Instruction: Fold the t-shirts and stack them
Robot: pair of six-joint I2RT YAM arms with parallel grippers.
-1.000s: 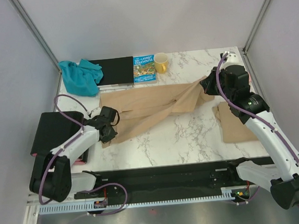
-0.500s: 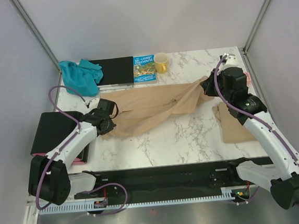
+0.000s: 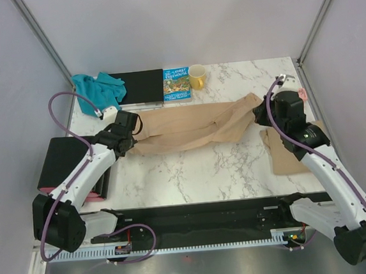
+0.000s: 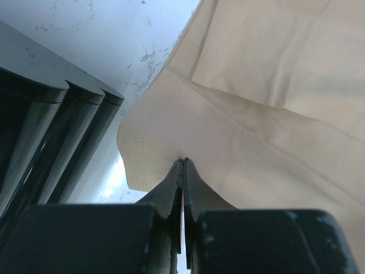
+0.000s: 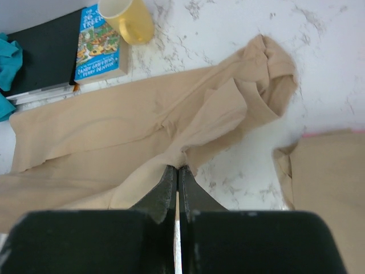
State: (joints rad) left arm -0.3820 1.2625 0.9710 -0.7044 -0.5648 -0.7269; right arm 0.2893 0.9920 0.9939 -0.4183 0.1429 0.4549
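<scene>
A tan t-shirt (image 3: 195,129) lies stretched in a long band across the middle of the marble table (image 3: 205,167). My left gripper (image 3: 133,135) is shut on its left end; in the left wrist view the jaws (image 4: 183,164) pinch the cloth (image 4: 268,114) near its hem. My right gripper (image 3: 262,112) is shut on the shirt's right part, with bunched cloth (image 5: 188,120) just past the fingertips (image 5: 177,167). A second tan t-shirt (image 3: 290,153) lies folded at the right edge. A teal garment (image 3: 99,93) is crumpled at the back left.
A black board (image 3: 141,86), a picture book (image 3: 177,84) and a yellow mug (image 3: 197,77) line the back edge. A black ribbed object (image 3: 63,163) sits on the table's left side, close to my left arm. Grey walls enclose the cell.
My left gripper has moved toward the back with the shirt's left end. The loose lower flap has been drawn up into a narrow band. The right gripper shifted slightly right and nearer.
</scene>
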